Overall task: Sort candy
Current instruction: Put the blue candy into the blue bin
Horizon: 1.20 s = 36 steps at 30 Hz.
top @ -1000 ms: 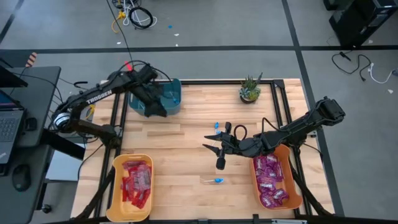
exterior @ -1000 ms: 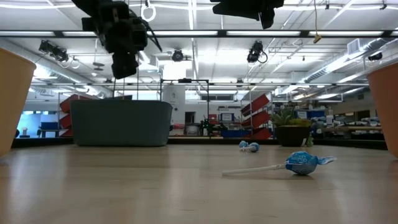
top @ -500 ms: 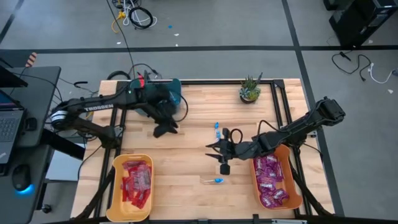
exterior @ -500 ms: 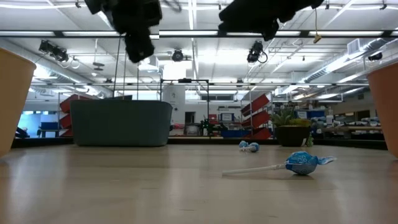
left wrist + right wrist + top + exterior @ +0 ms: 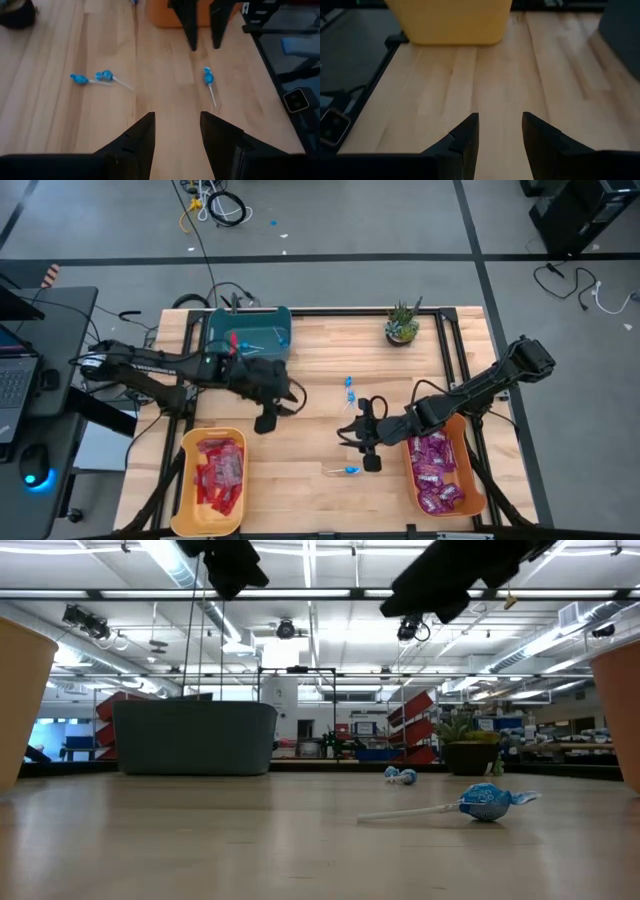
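Nearly done, operator: red packets (image 5: 218, 470) fill yellow bin (image 5: 187, 480), purple packets (image 5: 435, 470) in orange bin (image 5: 472, 442). You still have three lollipops (image 5: 348, 387) loose mid-table, one (image 5: 350, 470) at right gripper's (image 5: 367, 450) six o'clock. Both grippers' fingers parted, empty; left gripper (image 5: 275, 408) hovers at yellow bin's one o'clock.

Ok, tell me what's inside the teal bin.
The teal bin holds a few blue lollipops, seen from above. From table height its wall hides the contents, so an exact count isn't possible.
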### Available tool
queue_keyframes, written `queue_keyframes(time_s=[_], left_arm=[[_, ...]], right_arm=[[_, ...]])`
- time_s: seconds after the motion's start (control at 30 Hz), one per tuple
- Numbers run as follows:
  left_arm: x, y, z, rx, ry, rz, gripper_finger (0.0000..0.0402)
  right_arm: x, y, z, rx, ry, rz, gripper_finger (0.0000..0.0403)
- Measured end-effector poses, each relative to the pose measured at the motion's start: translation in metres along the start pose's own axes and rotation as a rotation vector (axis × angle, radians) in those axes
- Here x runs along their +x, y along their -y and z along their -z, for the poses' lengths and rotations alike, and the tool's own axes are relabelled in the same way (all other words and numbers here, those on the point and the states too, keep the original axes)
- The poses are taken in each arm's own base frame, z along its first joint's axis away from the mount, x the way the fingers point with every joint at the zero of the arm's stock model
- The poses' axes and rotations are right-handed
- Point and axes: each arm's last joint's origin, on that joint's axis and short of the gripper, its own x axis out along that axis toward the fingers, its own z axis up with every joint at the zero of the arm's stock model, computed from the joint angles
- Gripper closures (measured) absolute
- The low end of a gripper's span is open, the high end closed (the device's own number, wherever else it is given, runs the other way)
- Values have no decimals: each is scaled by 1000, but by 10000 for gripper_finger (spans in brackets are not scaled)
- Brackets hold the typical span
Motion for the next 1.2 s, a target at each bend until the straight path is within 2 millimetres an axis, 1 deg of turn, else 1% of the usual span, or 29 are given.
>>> queue_keyframes(time_s=[0.23, 0.4, 0.53, 0.6, 0.83, 1.03, 1.2], left_arm=[[0, 40, -1, 76, 77, -79, 246], [-3, 60, 1, 113, 128, -169, 246], [-5, 72, 2, 98, 172, -194, 246], [-4, 78, 3, 97, 200, -180, 246], [6, 95, 17, 96, 311, -122, 246], [12, 102, 28, 73, 383, -133, 246], [14, 108, 35, 48, 456, -101, 246]], right_arm=[[-4, -10, 10, 17, -77, -15, 266], [-5, -16, 14, -14, -95, -31, 268], [-6, -21, 16, -37, -103, -42, 268], [-7, -23, 18, -50, -109, -48, 268], [-10, -33, 20, -74, -111, -76, 268], [-13, -40, 22, -74, -103, -99, 268], [-15, -43, 22, -78, -96, -105, 268]])
